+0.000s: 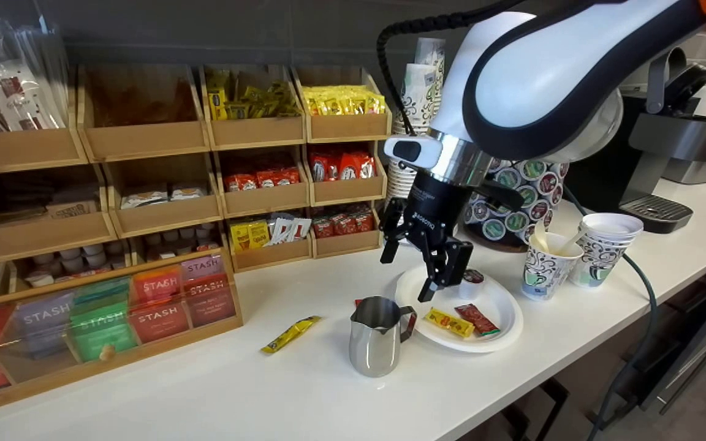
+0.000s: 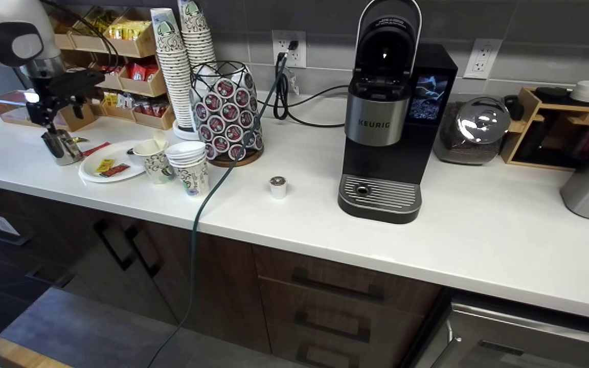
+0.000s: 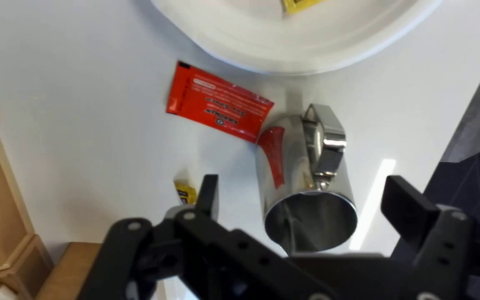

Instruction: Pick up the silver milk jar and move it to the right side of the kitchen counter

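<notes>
The silver milk jar (image 1: 375, 346) stands upright on the white kitchen counter (image 1: 304, 392), beside the plate. Its handle points toward the plate. It also shows in an exterior view (image 2: 63, 148) at the far left. My gripper (image 1: 407, 275) is open and empty, pointing down above the jar, with its fingertips higher than the rim. In the wrist view the jar (image 3: 302, 166) appears between the two spread fingers (image 3: 300, 191), with space on both sides and its dark inside visible. The fingers do not touch it. The arm and gripper also show in an exterior view (image 2: 59, 116).
A white plate (image 1: 500, 327) with packets is beside the jar. A red soy sauce packet (image 3: 219, 104) touches or nearly touches it. Patterned cups (image 2: 189, 171), a pod carousel (image 2: 228, 115), a cable (image 2: 223, 179), a loose pod (image 2: 278, 187) and a coffee machine (image 2: 381, 199) stand further right. Wooden racks (image 1: 163, 138) stand behind.
</notes>
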